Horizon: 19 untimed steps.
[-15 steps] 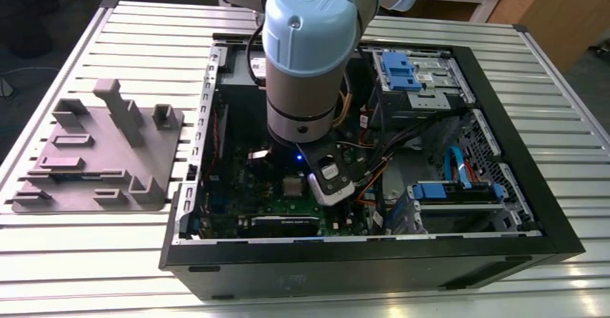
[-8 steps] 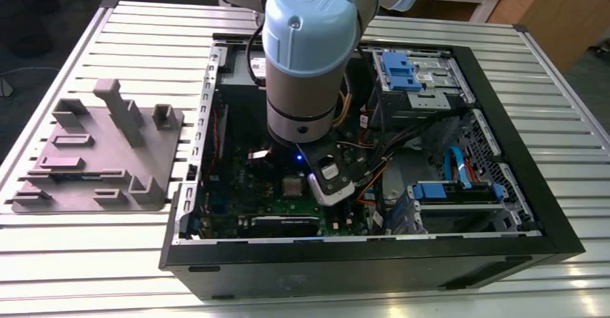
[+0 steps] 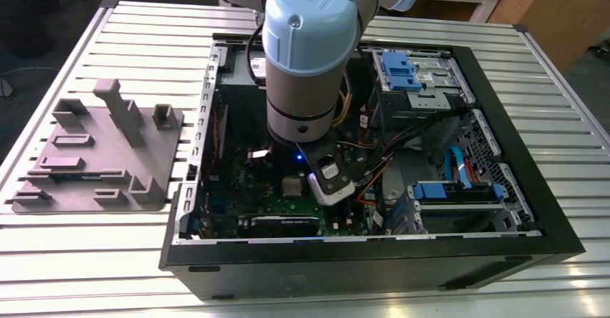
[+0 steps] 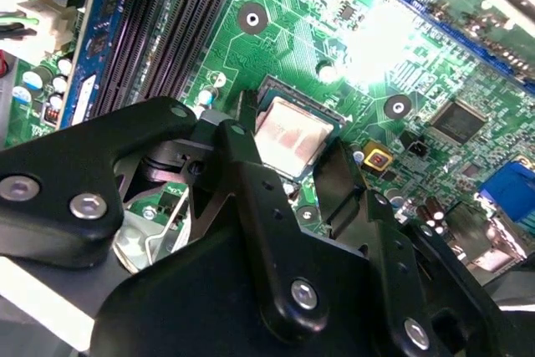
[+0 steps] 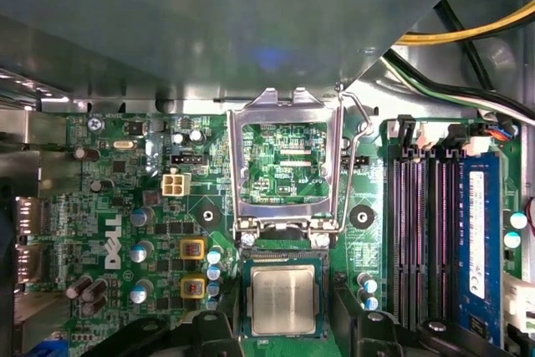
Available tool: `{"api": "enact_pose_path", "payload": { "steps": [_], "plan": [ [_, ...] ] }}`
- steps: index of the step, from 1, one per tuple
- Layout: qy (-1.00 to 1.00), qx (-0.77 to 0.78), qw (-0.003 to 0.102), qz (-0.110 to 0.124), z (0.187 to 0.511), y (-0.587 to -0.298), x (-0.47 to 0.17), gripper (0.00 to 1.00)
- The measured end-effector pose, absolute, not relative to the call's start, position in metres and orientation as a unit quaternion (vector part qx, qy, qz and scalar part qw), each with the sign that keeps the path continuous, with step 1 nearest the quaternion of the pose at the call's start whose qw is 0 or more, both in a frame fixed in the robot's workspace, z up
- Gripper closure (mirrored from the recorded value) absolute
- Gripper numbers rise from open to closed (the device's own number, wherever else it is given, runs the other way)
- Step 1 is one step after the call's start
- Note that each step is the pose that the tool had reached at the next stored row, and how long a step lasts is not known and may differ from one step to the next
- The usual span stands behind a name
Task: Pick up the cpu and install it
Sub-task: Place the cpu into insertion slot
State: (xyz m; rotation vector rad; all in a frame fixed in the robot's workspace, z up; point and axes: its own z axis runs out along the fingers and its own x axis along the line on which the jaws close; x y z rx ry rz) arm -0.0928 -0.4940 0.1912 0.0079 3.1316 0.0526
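The cpu [image 5: 284, 298], a small square chip with a pale metal top, lies flat in the socket of the green board [image 5: 125, 206]. It also shows in the second wrist view as the cpu [image 4: 288, 135] and in the exterior view as a pale square [image 3: 291, 186]. My gripper [image 5: 284, 328] hangs low over it inside the computer case [image 3: 533, 211]. Its black fingers [image 5: 355, 319] stand on either side of the chip, a little wider than the socket, so the gripper [image 4: 292, 169] is open around the cpu. In the exterior view the gripper [image 3: 315, 191] sits under the arm's blue wrist.
The silvery socket frame [image 5: 284, 106] is flipped up beside the cpu, its lever [image 5: 355, 114] raised. Memory slots [image 5: 422, 232] and cables [image 5: 468, 35] run close by. A grey tray [image 3: 86, 153] lies on the table at the exterior view's left. Blue drive brackets [image 3: 401, 71] sit in the case's right side.
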Motion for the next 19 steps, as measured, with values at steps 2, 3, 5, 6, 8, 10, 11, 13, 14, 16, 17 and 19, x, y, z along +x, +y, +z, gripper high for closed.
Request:
{"api": "enact_pose_path", "payload": {
  "steps": [2, 3, 5, 6, 8, 10, 11, 13, 14, 16, 17, 19],
  "plan": [
    [1.0, 0.003, 0.005, 0.017, 0.1949, -0.494, -0.0928, 0.46],
    [1.0, 0.003, 0.005, 0.017, 0.1954, -0.494, -0.0928, 0.46],
    [1.0, 0.002, 0.005, 0.017, 0.1954, -0.4939, -0.0928, 0.46],
    [1.0, 0.003, 0.005, 0.017, 0.1955, -0.494, -0.0928, 0.46],
    [1.0, 0.002, 0.005, 0.017, 0.1957, -0.494, -0.0928, 0.46],
    [1.0, 0.003, 0.005, 0.017, 0.1958, -0.494, -0.0928, 0.46],
    [1.0, 0.003, 0.005, 0.017, 0.1959, -0.494, -0.0928, 0.46],
    [1.0, 0.002, 0.005, 0.017, 0.196, -0.494, -0.0928, 0.46],
    [1.0, 0.003, 0.005, 0.017, 0.1961, -0.494, -0.0928, 0.46],
    [1.0, 0.003, 0.005, 0.017, 0.1962, -0.494, -0.0928, 0.46],
    [1.0, 0.003, 0.005, 0.017, 0.1963, -0.494, -0.0928, 0.46],
    [1.0, 0.003, 0.005, 0.017, 0.1964, -0.494, -0.0928, 0.47]
  ]
}}
